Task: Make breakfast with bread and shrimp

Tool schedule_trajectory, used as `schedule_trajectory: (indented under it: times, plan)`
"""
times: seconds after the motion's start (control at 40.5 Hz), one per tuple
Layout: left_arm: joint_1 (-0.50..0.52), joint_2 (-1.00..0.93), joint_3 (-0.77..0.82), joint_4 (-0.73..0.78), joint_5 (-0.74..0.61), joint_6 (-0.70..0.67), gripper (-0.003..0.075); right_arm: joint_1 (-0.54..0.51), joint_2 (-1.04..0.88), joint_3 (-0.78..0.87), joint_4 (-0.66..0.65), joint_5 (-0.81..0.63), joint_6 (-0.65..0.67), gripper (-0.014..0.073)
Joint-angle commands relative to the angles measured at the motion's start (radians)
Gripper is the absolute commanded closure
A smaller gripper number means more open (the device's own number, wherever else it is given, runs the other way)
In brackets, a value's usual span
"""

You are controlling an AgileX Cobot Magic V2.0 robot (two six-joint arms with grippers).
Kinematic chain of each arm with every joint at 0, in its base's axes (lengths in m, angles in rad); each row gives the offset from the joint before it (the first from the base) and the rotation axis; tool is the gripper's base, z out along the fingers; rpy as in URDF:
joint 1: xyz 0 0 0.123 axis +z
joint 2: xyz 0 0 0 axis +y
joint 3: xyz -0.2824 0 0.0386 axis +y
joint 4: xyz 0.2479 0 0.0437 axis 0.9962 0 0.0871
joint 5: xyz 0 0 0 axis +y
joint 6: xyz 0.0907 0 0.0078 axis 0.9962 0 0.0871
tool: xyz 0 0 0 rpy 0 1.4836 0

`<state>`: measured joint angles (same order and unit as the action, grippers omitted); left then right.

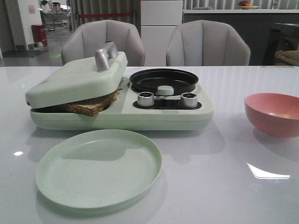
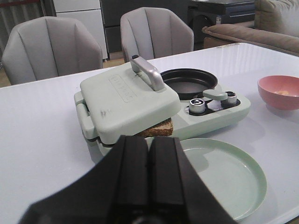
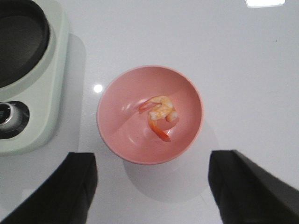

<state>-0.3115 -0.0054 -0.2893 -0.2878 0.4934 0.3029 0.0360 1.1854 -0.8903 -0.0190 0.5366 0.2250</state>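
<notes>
The right tool [image 3: 152, 186] was still off to the side of the pink bowl [image 3: 149, 114], its two dark fingers [image 3: 56, 186] spread wide apart and holding nothing. The step in hand looked to be fetching the shrimp [image 3: 159, 116]. To do it well, the tool would need to come straight down over the middle of the bowl and narrow its spread enough to clear the rim. It should then close across the thick curled body, not the thin orange tail. A light squeeze seemed wise, since the bowl's curved floor could let the shrimp slide away from a finger that touched it first. The lift would best stay vertical until clear of the rim, so the bowl was not dragged across the glossy worktop [image 1: 224, 186].

The shrimp lay alone at the bottom of the pink bowl, a little off centre. It was small, curled into a loop, whitish-yellow along the body with pink-orange at its ends, and looked peeled and slick.

The bread [image 1: 91, 106] sat inside the pale green breakfast maker [image 1: 121, 109], which stood well apart from the pink bowl. A browned corner of it poked out from under the partly lowered lid [image 1: 77, 77]. The black pan [image 1: 163, 80] on the maker's bowl-facing side was bare. A green plate [image 1: 98, 168] lay in front of the maker. The left tool [image 2: 148, 177] was nearly closed and hovered near the plate.
</notes>
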Motion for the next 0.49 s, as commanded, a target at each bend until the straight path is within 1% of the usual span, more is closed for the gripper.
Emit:
schedule_trajectory:
  times: [0.0,0.124,0.297,0.47]
  plan:
    - [-0.008,-0.012,-0.027,-0.019,-0.084,-0.007,0.068,-0.057,0.077,-0.087,0.1,-0.053,-0.104,-0.0001]
    - [-0.008,-0.012,-0.027,-0.019,-0.084,-0.007,0.068,-0.123,0.202,-0.173,0.188,-0.015,-0.225,-0.0001]
    - [-0.008,-0.012,-0.027,-0.019,-0.084,-0.007,0.068,-0.18,0.379,-0.297,0.19,0.045,-0.322,-0.0001]
    - [-0.008,-0.012,-0.027,-0.019,-0.084,-0.007,0.068,-0.189,0.506,-0.364,0.191,0.045,-0.341,-0.0001]
